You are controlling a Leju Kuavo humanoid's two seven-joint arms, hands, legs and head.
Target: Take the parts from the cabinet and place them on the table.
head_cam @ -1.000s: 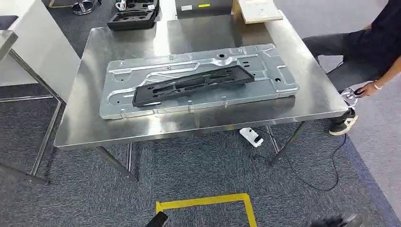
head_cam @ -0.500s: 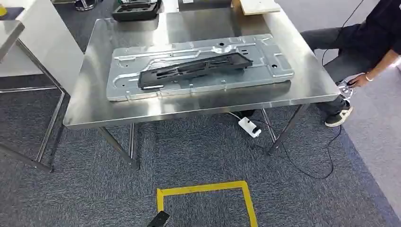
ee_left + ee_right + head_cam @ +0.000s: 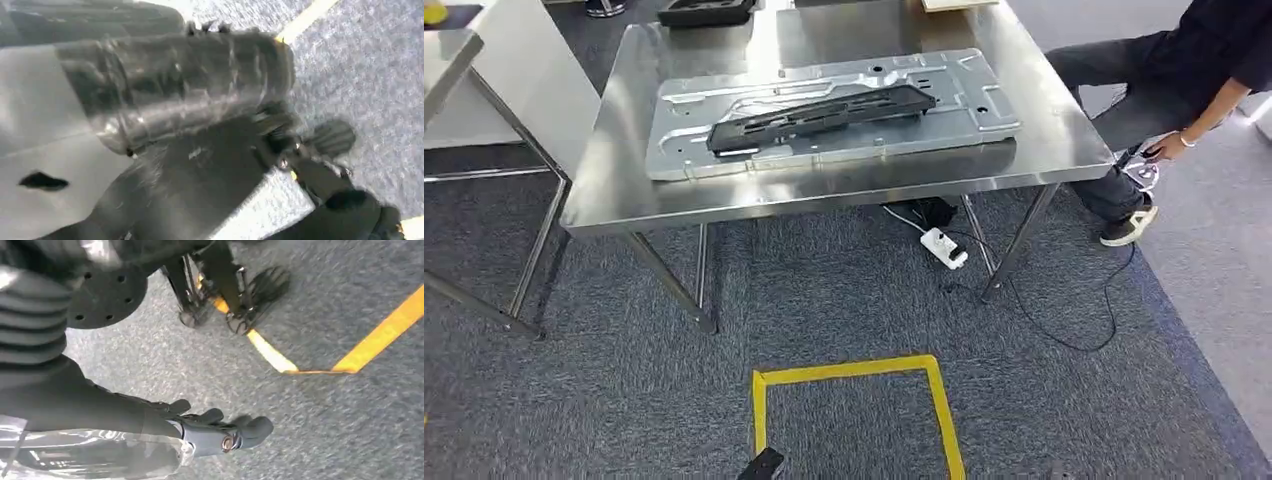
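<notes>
A long black plastic part (image 3: 819,113) lies on a wide silver stamped metal panel (image 3: 969,100), and both rest on the steel table (image 3: 824,200) ahead of me in the head view. My right hand (image 3: 215,432) hangs over the grey carpet with its fingers loosely extended and nothing in them. My left hand (image 3: 175,90) is a blurred grey and glossy dark shape hanging by my body; how its fingers lie cannot be made out. Both hands are well below and away from the table.
A yellow tape square (image 3: 854,400) marks the carpet just ahead of me. A seated person (image 3: 1184,70) is at the table's right end. A white power strip (image 3: 944,248) and cable lie under the table. A second table (image 3: 454,60) stands at left.
The whole head view has shifted: the table sits higher and smaller in the picture, and more carpet and the tape square show. The parts have not moved on the table.
</notes>
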